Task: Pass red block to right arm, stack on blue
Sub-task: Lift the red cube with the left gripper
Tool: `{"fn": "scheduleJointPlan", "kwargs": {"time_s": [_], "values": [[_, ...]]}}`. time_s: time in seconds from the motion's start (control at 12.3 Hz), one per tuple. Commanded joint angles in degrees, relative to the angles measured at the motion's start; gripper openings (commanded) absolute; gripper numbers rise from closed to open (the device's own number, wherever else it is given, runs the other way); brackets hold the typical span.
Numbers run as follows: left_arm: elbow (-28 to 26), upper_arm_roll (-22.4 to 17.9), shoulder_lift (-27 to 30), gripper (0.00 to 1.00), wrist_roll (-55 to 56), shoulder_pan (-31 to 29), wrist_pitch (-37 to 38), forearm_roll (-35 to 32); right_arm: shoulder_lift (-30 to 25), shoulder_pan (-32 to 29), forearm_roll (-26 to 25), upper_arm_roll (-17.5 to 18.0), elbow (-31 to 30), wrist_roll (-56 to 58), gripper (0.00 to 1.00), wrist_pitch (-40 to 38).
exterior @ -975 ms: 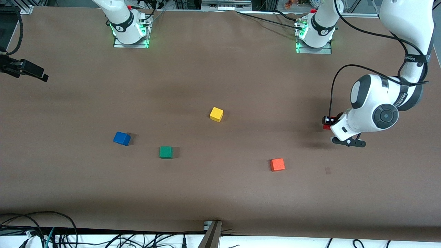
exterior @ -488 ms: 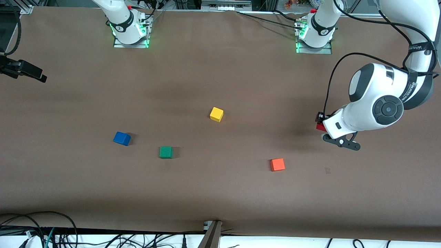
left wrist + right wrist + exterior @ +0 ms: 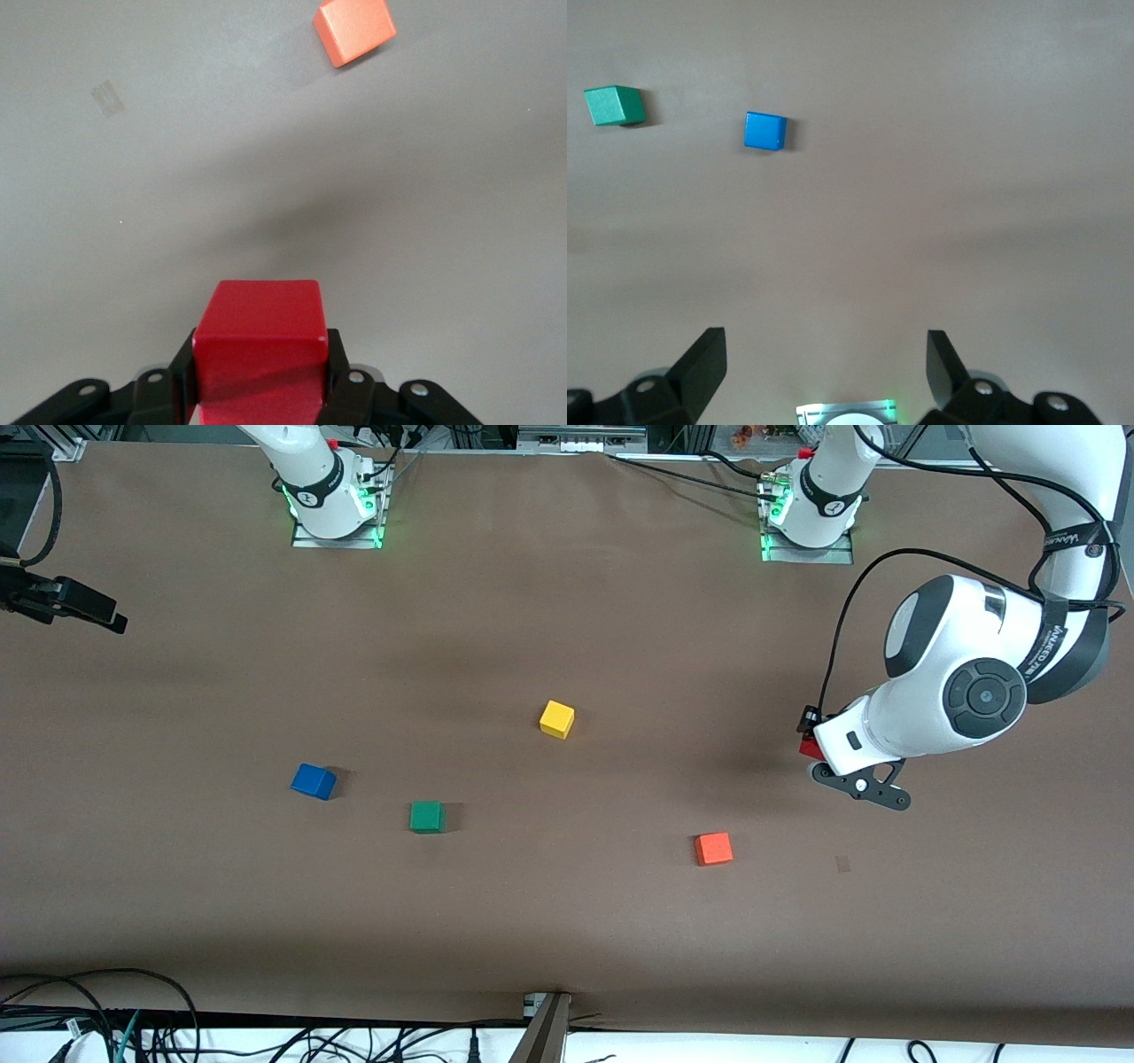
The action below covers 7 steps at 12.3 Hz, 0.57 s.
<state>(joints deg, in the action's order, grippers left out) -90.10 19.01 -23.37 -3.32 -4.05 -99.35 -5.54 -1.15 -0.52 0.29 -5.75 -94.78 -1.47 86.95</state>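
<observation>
The red block (image 3: 257, 328) sits clamped between the black fingers of my left gripper (image 3: 259, 343), lifted off the table with its shadow below it. In the front view only a sliver of the red block (image 3: 807, 748) peeks out from under the left gripper (image 3: 810, 735), over bare table at the left arm's end. The blue cube (image 3: 313, 781) rests on the table toward the right arm's end, and it also shows as the blue cube (image 3: 765, 131) in the right wrist view. My right gripper (image 3: 824, 345) hangs open and empty high above its own base.
An orange cube (image 3: 713, 849) lies nearer the front camera than the left gripper. A green cube (image 3: 426, 816) sits beside the blue one, and a yellow cube (image 3: 556, 718) near the table's middle. A black device (image 3: 66, 600) juts in at the right arm's end.
The left gripper has carried the red block a short way toward the table's middle. The cubes on the table have not moved.
</observation>
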Motion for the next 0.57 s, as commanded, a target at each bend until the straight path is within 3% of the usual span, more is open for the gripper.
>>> {"fn": "scheduleJointPlan", "kwargs": {"time_s": [0.0,0.24,0.41,0.49], "values": [[2.9,0.1,-0.9,0.0,-1.4,0.2,2.6,0.9,0.7,-0.4,0.0,0.1,1.5,-0.1,1.0,-1.8],[5.9,0.2,-2.0,0.0,-6.4,1.1,2.8,2.5,3.4,-0.2,1.1,0.6,1.6,0.3,1.0,-5.3],[6.7,0.2,-3.5,0.0,-11.0,0.3,2.7,10.4,4.3,-0.2,10.4,0.6,1.4,0.2,1.0,-7.7],[7.1,0.2,-4.5,0.0,-13.1,0.2,2.5,15.8,5.5,-0.3,18.1,0.6,1.6,0.0,1.0,-8.4]]}}
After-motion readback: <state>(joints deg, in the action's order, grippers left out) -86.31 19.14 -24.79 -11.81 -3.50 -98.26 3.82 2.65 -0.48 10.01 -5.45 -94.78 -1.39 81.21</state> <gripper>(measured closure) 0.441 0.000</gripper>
